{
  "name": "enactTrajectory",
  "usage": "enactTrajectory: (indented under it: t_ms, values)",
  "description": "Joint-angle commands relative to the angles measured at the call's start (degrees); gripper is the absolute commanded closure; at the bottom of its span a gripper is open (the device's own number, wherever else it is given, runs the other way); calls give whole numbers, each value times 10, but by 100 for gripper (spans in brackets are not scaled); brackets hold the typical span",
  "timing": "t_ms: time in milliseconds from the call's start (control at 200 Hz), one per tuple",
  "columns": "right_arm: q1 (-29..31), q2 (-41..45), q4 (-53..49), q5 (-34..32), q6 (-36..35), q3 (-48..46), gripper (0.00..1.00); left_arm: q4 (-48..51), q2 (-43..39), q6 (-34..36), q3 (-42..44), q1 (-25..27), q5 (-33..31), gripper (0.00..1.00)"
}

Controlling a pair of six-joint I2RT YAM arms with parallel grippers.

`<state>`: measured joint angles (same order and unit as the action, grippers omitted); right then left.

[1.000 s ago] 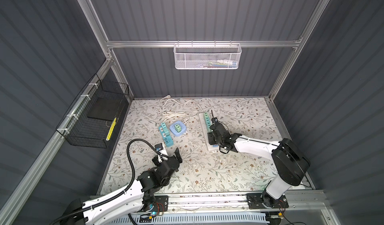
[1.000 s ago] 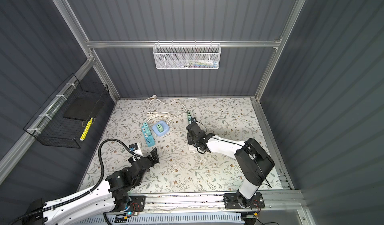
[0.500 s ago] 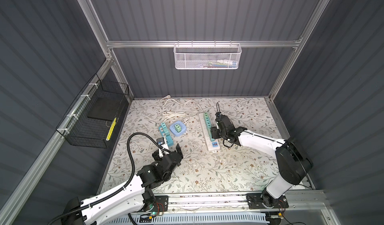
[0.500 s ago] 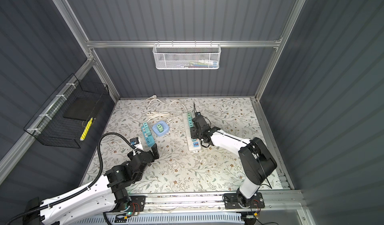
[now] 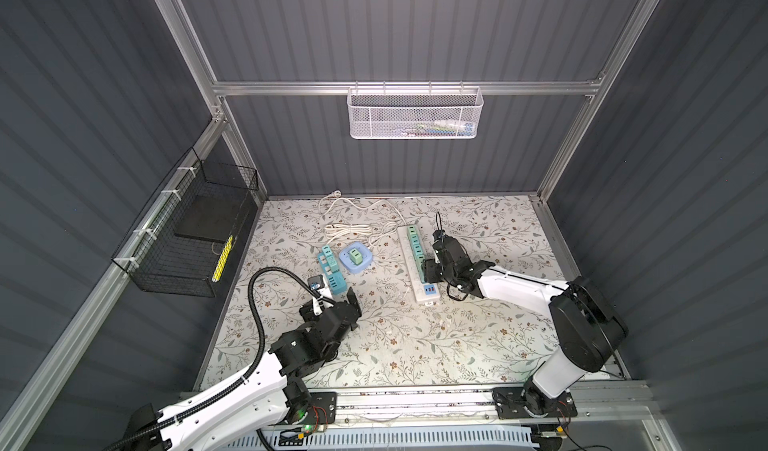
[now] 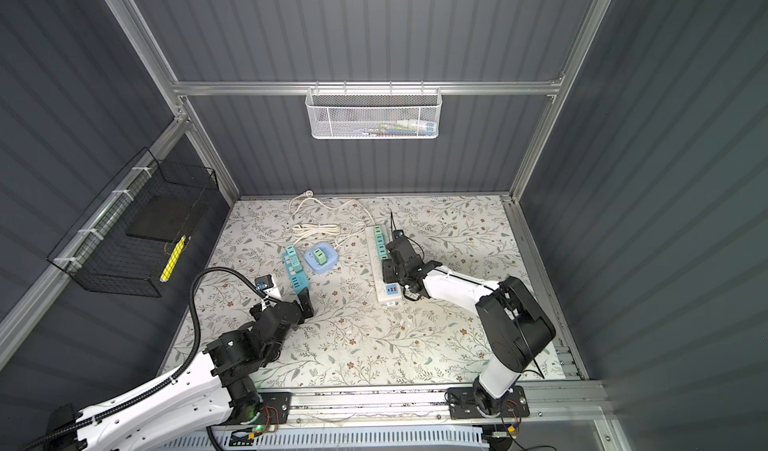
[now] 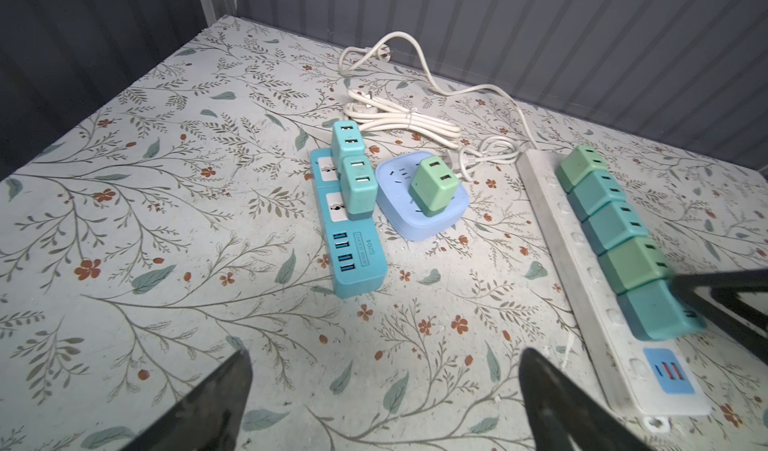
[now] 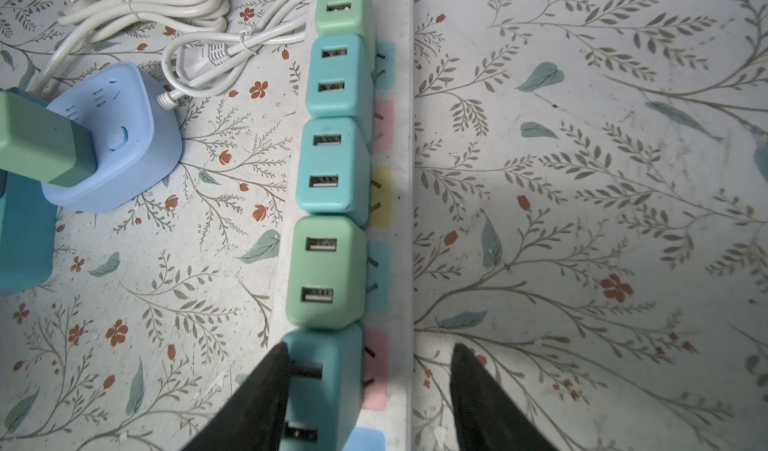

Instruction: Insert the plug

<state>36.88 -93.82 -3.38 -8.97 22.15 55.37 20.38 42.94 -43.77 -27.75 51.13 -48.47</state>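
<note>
The teal plug [image 8: 324, 382], beyond my open, empty left claw [image 7: 384, 352] near the front edge of the table [image 5: 415, 345], sits in the front socket of the white power strip [image 8: 399, 220], mid-table. My right claw [image 8: 370, 347] stands open astride it, gripping nothing. I should rise straight up: the green plug [image 8: 326, 270] touches it just behind, and free room lies toward the right edge.

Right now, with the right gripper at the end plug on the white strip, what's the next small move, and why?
Probably lift the right gripper straight off the teal plug. Its jaws stand open: one finger is at the plug's side, the other is clear, and the plug sits in line with its four neighbours on the white power strip, so it looks seated.
</note>
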Motion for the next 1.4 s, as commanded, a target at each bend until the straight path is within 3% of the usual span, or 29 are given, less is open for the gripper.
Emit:
enactTrajectory:
  t_ms: [0, 135, 270, 375, 405, 480, 525, 590, 815, 1041, 1166, 1396]
  values:
    - [1, 36, -32, 6, -4, 0, 34, -3, 31, 28, -38, -66, 65, 0]
    - [1, 62, -45, 2, -15, 8, 29, -8, 99, 9, -64, -209, 182, 0]
    - [0, 87, -45, -3, -23, -1, 25, -76, 153, -2, -69, -324, 313, 3]
    - [0, 104, -46, -4, -29, -12, 23, -105, 191, -19, -84, -392, 373, 16]
    - [0, 109, -46, -5, -30, -16, 23, -116, 201, -24, -85, -408, 389, 22]
    - [0, 122, -44, -7, -34, -24, 22, -131, 224, -42, -87, -438, 408, 50]
    - [0, 130, -44, -9, -35, -29, 22, -138, 239, -52, -88, -448, 410, 74]
    - [0, 140, -42, -9, -37, -36, 22, -139, 268, -70, -94, -465, 410, 100]
    - [-9, 183, -39, -18, -35, -62, 21, -194, 423, -73, -137, -487, 445, 100]
    - [-36, 232, -44, -18, -29, -94, 20, -256, 496, -46, -159, -483, 485, 100]
    - [-48, 253, -48, -20, -29, -102, 20, -274, 534, -27, -179, -463, 517, 100]
    - [-63, 274, -58, -21, -32, -104, 20, -282, 546, -11, -201, -390, 488, 100]
